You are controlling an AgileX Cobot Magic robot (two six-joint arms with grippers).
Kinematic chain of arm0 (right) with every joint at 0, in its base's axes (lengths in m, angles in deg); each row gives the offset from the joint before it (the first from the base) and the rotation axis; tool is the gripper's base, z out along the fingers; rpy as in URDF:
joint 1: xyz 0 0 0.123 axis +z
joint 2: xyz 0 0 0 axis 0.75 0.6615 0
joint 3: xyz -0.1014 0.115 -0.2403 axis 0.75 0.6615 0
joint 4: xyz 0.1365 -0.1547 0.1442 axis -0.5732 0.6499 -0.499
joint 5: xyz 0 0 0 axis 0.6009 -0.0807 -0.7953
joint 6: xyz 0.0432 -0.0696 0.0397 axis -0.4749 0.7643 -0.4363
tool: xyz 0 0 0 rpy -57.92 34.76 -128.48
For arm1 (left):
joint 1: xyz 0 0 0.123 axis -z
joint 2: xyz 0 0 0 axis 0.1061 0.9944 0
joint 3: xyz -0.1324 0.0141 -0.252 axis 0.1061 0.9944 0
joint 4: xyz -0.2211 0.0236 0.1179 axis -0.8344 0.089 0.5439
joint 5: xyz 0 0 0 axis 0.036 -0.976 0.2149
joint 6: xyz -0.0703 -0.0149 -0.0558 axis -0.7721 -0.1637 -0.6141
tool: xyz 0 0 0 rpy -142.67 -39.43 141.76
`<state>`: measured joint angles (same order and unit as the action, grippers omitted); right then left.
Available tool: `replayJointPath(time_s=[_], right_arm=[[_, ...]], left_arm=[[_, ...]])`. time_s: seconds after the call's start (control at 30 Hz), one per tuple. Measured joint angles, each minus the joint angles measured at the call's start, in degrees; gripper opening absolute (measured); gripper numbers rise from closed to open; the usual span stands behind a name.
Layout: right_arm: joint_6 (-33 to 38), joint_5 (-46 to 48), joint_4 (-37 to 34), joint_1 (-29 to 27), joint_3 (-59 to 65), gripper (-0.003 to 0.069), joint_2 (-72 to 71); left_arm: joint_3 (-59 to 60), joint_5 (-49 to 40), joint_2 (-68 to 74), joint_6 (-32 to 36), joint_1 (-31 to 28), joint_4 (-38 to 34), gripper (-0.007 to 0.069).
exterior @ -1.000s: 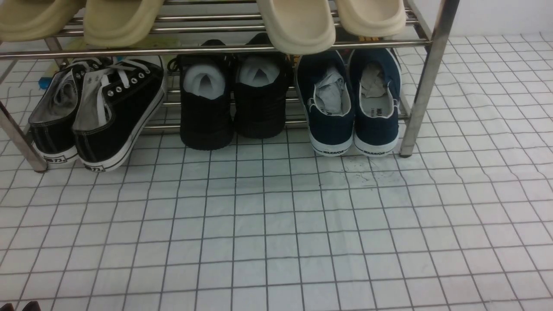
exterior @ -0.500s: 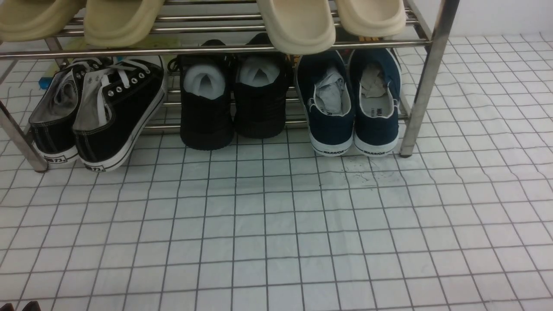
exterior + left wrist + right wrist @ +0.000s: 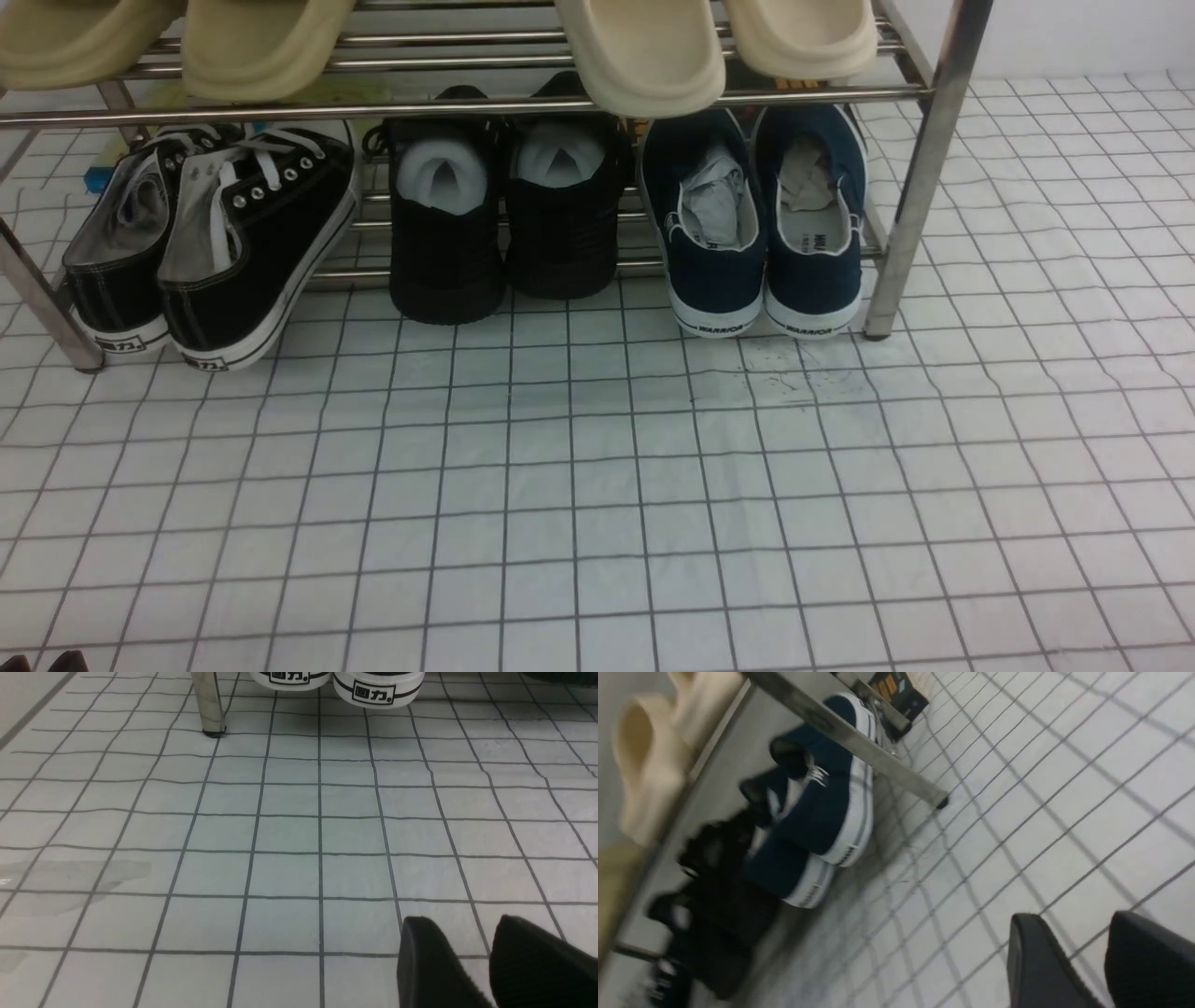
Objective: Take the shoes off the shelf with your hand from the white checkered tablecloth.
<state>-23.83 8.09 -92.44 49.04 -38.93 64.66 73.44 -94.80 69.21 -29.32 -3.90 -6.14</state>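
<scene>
Left tool (image 3: pixel 461 926) and right tool (image 3: pixel 1073 921), each with its two black fingers parted by a narrow gap and gripping nothing, hang low over the white checkered tablecloth (image 3: pixel 597 485) covering the surface, in front of the shelf (image 3: pixel 924 159) and apart from it. The navy shoes (image 3: pixel 810 280) stand side by side at the shelf's right end, just beside its right front leg, toes under the upper tier, white heels out on the cloth. The right wrist view is blurred.
</scene>
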Motion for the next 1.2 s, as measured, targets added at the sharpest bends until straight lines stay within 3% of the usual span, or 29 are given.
replayJointPath(time_s=[0.07,0.23,0.3,0.37,0.4,0.43,0.5,0.57,0.67,0.77,0.83,0.87,0.9,1.0,1.2], right_arm=[[-3.33,-0.05,-2.88,0.0,0.0,0.0239,0.0],[-3.32,-0.59,-3.98,0.0,0.0,0.0238,0.0],[2.65,-0.65,-3.29,0.32,-2.46,0.0211,0.0],[13.29,-0.74,0.39,0.8,-8.49,0.014,0.74],[13.29,-0.74,0.39,0.88,-8.49,0.014,0.97],[17.9,0.14,2.71,0.93,-11.64,0.01,2.24],[25.37,6.13,8.25,0.93,-18.83,0.0013,9.19],[27.91,16.21,13.6,0.93,-25.17,-0.0012,18.72],[28.63,27.46,17.98,0.93,-30.03,-0.001,30.68],[31.2,33.98,17.19,1.06,-33.99,-0.0006,45.12],[34.54,35.13,14.4,1.78,-36.47,-0.0003,50.87],[40.02,35.68,9.35,3.19,-40.21,0.0001,57.03],[40.02,35.68,9.35,3.4,-40.65,0.0001,57.03],[48.74,35.92,1.07,8.13,-48.38,0.0028,66.35],[50.77,36.05,0.09,17.68,-64.16,0.0138,80.05]], left_arm=[[0.0,0.0,0.0,0.0,0.0,0.0,0.0239],[0.0,0.0,0.0,0.0,0.0,0.0,0.0239],[0.0,0.0,0.0,0.0,0.0,0.0,0.0239],[0.0,0.0,0.0,0.0,0.0,0.0,0.0239],[0.0,0.0,0.0,0.0,0.0,0.0,0.0239],[0.0,0.0,0.0,0.0,0.0,0.0,0.0239],[0.0,0.0,0.0,0.0,0.0,0.0,0.0239],[0.0,0.0,0.0,0.0,0.0,0.0,0.0239],[0.0,0.0,0.0,0.0,0.0,0.0,0.0239],[0.0,0.0,0.0,0.0,0.0,0.0,0.0239],[0.0,0.0,0.0,0.0,0.0,0.0,0.0239],[0.0,0.0,0.0,0.0,0.0,0.0,0.0239],[0.0,0.0,0.0,0.0,0.0,0.0,0.0239],[0.0,0.0,0.0,0.0,0.0,0.0,0.0239],[0.0,0.0,0.0,0.0,0.0,0.0,0.0239]])
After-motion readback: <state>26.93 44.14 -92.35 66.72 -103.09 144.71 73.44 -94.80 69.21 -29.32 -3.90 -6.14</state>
